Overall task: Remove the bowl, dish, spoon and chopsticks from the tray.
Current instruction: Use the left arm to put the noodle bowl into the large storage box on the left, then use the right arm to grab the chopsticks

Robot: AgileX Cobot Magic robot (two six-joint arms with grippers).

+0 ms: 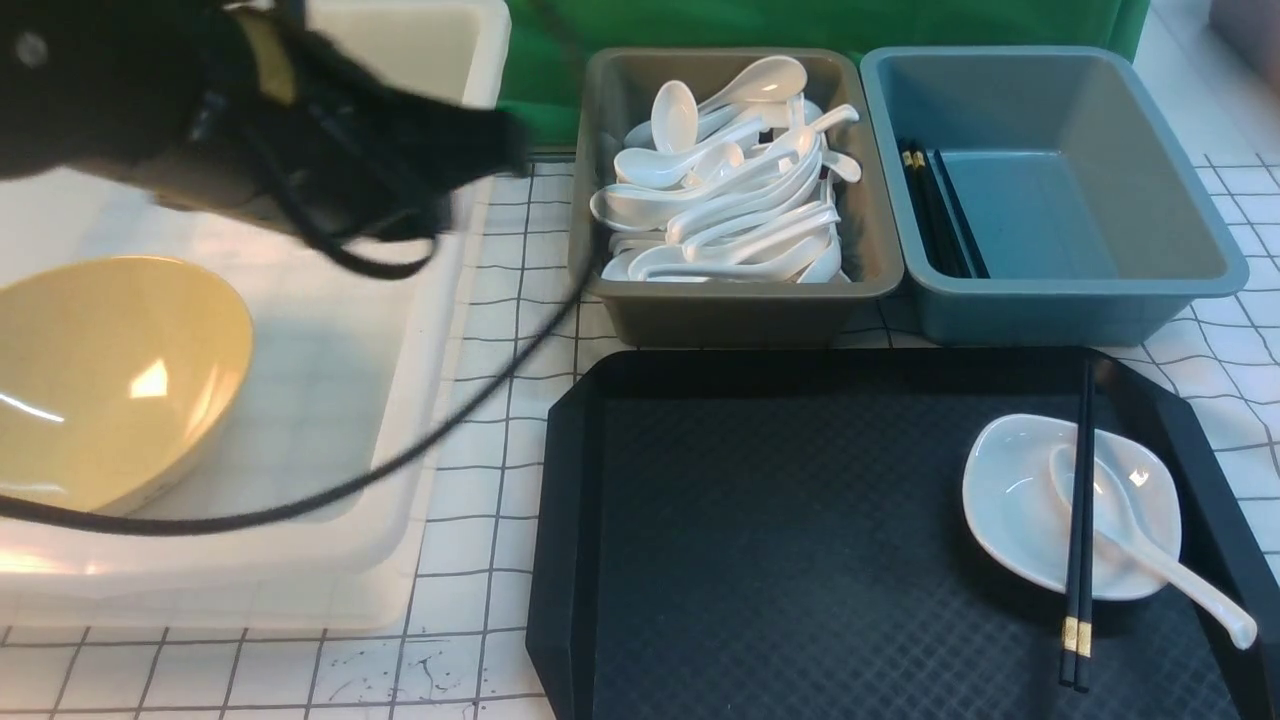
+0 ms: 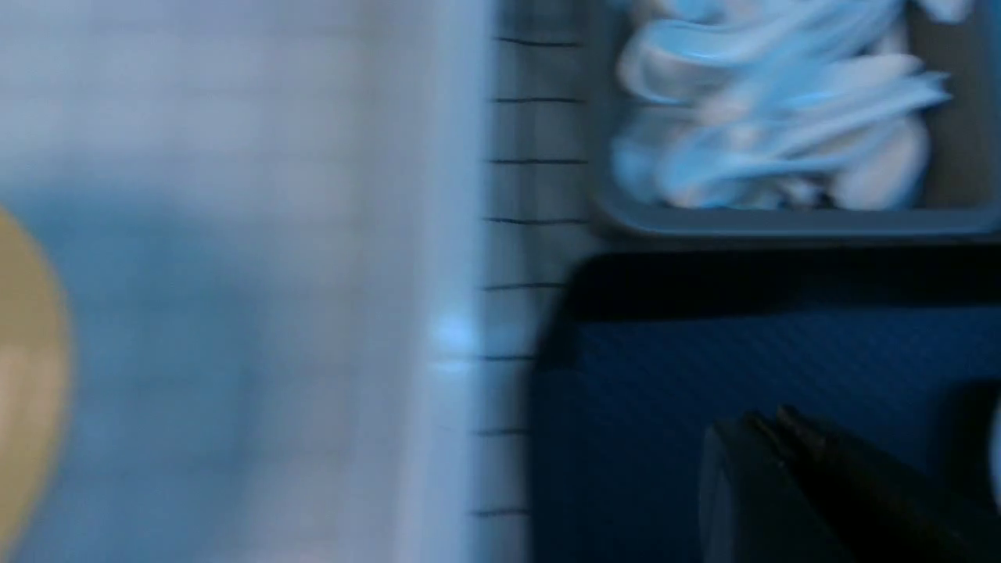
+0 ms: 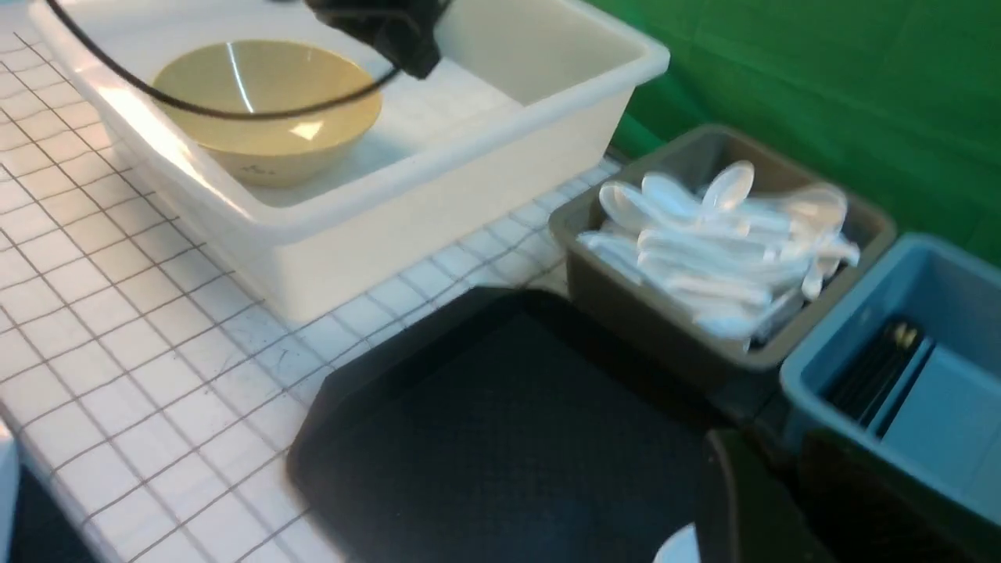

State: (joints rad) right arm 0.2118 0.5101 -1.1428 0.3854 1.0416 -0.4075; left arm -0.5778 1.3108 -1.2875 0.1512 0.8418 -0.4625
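Left jaws closed; bowl sits in white tub.

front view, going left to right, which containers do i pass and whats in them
tub with the bowl in it → grey bin heaped with spoons → blue bin with spare chopsticks along its left wall
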